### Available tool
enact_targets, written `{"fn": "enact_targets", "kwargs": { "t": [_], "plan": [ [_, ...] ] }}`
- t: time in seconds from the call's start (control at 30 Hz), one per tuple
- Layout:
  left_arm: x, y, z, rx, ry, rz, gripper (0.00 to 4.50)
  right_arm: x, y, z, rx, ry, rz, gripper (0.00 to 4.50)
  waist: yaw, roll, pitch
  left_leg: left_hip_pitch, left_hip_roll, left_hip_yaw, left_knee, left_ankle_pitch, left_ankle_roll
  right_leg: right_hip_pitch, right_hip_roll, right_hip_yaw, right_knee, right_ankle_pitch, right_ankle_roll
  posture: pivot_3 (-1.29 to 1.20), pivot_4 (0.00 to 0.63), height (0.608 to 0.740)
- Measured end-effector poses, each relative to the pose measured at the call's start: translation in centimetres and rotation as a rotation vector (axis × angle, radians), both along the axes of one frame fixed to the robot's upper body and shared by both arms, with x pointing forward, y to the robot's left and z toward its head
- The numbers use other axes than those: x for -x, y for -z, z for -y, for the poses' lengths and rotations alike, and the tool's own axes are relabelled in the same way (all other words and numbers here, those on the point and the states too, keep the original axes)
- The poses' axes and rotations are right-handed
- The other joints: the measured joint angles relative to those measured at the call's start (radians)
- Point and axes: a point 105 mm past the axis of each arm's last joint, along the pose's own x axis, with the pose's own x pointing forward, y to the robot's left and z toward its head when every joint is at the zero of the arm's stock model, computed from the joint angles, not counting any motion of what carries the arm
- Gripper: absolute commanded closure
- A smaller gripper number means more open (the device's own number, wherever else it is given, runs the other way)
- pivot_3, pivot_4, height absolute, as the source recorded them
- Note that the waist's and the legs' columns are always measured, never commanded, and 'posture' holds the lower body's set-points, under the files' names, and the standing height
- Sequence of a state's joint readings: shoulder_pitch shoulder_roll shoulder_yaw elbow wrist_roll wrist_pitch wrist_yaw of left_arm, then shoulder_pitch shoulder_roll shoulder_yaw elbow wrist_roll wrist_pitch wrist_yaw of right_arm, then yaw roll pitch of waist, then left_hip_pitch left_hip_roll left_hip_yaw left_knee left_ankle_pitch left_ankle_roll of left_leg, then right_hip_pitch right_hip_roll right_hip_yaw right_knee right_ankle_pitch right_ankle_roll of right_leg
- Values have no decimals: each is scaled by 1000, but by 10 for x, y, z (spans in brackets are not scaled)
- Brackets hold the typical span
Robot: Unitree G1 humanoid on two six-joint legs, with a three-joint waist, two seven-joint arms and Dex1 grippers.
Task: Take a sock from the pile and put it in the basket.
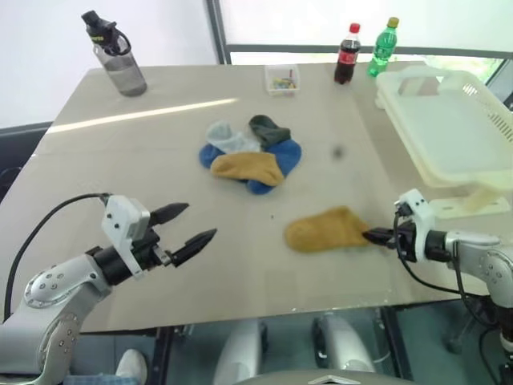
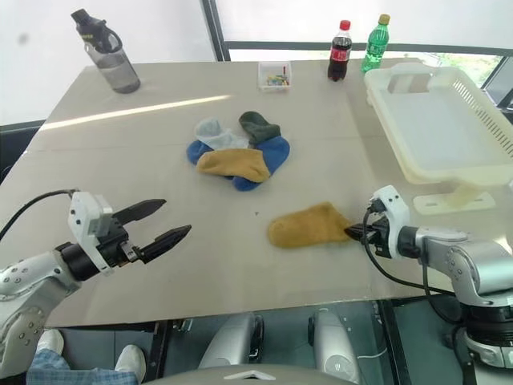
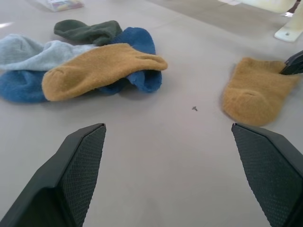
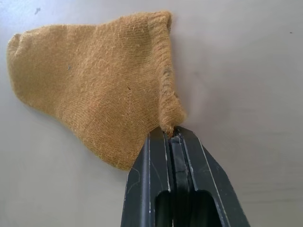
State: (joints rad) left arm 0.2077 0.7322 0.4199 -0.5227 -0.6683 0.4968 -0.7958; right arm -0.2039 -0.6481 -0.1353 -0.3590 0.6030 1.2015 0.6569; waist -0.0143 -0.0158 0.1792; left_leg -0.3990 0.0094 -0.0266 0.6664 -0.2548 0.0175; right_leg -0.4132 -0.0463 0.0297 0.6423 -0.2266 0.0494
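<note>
At the table's right edge, the basket (image 1: 449,128) is cut off by the frame, part of its right side out of sight. Beneath the pile's (image 2: 236,152) mustard sock, the blue one is largely covered; grey and dark green lie behind. Apart from the pile, nearer the robot, a mustard sock (image 2: 309,226) lies flat, ribbed cuff pinched by the right gripper (image 4: 171,135), fingers together. The left gripper (image 1: 188,226) hovers spread wide, holding nothing.
</note>
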Motion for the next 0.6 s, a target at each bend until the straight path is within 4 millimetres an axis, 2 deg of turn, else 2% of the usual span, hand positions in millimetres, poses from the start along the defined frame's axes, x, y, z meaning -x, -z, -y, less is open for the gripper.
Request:
{"fn": "enact_targets", "kwargs": {
  "t": [0.07, 0.17, 0.27, 0.47, 0.6],
  "plan": [
    [-2, -2, 0, -3, 9, 4, 0, 1, -1, -2, 0, -2, 10, 3210, 0, 0, 0, 0, 0, 0, 0, 0, 0, 0, 0, 0, 0, 0, 0, 0, 150, 740],
    [-2, 0, 2, 1, 26, -7, 0, 6, -3, -6, -21, -24, 17, 1569, 1, -1, 0, 0, 0, 0, 0, 0, 0, 0, 0, 0, 0, 0, 0, 0, 150, 740],
    [-1, 2, 4, 5, 41, -21, 0, 8, -4, -7, -29, -30, 17, 1569, 1, -1, 0, 0, 1, 0, 1, 0, 0, 0, 0, 0, 0, 0, 1, 0, 150, 740],
    [8, 6, 11, 24, 136, -83, 0, 20, -6, 10, -14, -48, -23, 1569, 2, -1, 0, 0, 1, 0, 0, 0, 0, 0, -1, 0, 0, -2, 3, 0, 150, 740],
    [10, 5, 13, 34, 169, -93, 0, 21, -20, 20, -12, -65, -4, 1569, 1, 0, 0, 0, 1, 1, 0, 0, 0, 0, -1, 0, 0, -2, 3, 0, 150, 740]
  ]
}}
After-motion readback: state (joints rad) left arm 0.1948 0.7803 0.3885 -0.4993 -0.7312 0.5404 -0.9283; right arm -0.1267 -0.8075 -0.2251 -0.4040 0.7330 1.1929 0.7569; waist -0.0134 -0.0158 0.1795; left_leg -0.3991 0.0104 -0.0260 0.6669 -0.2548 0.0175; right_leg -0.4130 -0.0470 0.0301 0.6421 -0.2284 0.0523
